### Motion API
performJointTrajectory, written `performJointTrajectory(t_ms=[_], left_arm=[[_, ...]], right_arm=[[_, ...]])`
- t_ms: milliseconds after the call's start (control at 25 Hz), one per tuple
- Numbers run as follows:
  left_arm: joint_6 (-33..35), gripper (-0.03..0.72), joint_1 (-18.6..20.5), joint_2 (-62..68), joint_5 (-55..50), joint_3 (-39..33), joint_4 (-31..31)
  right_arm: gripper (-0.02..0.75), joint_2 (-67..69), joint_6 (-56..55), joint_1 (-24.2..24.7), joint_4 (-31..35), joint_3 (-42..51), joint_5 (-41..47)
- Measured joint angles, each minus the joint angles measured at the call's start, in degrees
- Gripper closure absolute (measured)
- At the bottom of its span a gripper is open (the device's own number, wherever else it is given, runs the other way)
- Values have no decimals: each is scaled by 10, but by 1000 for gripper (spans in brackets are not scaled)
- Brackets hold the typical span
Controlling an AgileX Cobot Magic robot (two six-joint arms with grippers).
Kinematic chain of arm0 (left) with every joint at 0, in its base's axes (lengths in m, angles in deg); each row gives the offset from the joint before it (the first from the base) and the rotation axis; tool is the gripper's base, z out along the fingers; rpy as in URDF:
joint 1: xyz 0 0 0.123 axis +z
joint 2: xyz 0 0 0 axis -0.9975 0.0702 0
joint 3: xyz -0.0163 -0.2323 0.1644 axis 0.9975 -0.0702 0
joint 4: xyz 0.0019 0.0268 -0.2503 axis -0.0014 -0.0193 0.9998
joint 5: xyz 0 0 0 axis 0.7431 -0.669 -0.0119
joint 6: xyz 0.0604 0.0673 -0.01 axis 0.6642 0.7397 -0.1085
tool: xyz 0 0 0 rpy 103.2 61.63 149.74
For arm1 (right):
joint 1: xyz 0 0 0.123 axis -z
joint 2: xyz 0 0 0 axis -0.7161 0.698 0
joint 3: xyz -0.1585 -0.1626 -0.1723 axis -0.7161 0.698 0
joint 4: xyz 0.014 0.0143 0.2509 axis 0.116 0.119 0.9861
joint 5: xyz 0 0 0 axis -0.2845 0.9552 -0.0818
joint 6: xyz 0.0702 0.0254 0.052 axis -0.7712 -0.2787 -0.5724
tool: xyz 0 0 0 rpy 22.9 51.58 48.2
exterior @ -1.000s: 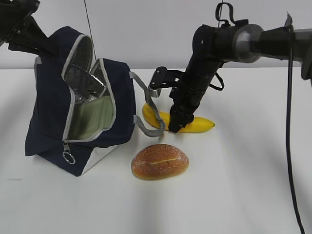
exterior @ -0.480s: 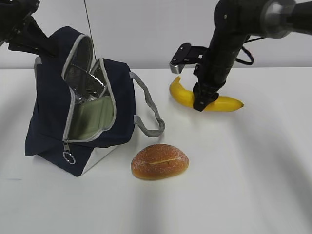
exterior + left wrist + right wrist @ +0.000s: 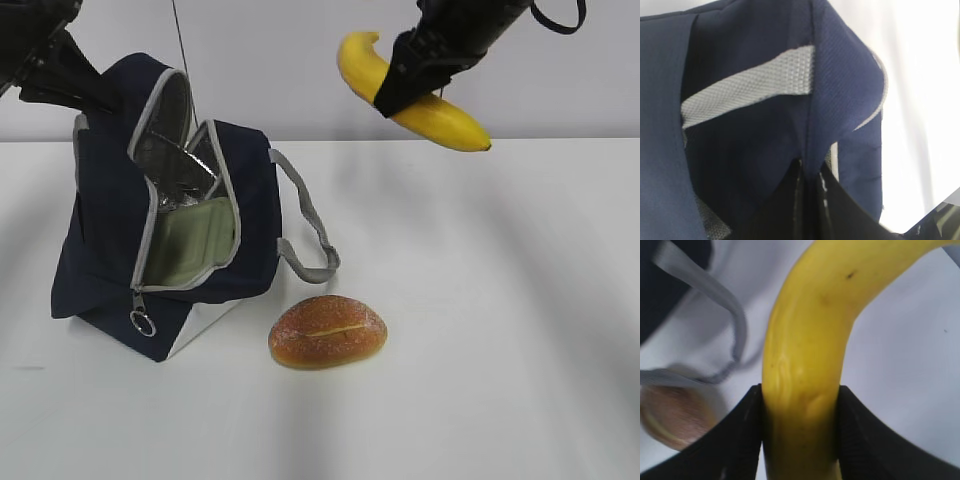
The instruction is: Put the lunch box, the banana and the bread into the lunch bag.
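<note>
With right gripper point(image 3: 405, 83) clamped on banana point(image 3: 411, 92) high over table, left gripper point(image 3: 807, 200) pinching bag point(image 3: 165, 235) open, next: carry it left, drop beside box point(image 3: 195, 243) inside.

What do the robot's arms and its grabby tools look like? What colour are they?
They are black all over. The right tool has two flat, matte black fingers with finely ribbed inner faces. Its arm is chunky and dark, with a black cable looping beside it. The left arm is black too, and the left tool shows only as dark, slim fingers.
</note>
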Motion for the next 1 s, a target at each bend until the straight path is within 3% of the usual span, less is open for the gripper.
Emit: performJointTrajectory(t_ms=[120, 600, 800, 1000], left_arm=[[0, 704, 0, 0, 0, 0, 7], [0, 704, 0, 0, 0, 0, 11], [0, 704, 0, 0, 0, 0, 21], [0, 704, 0, 0, 0, 0, 25]], right_arm=[[411, -25, -20, -13, 65, 0, 25], [411, -26, -119, -138, 95, 0, 31], [411, 20, -146, -153, 160, 0, 0], [411, 64, -184, -153, 175, 0, -55]])
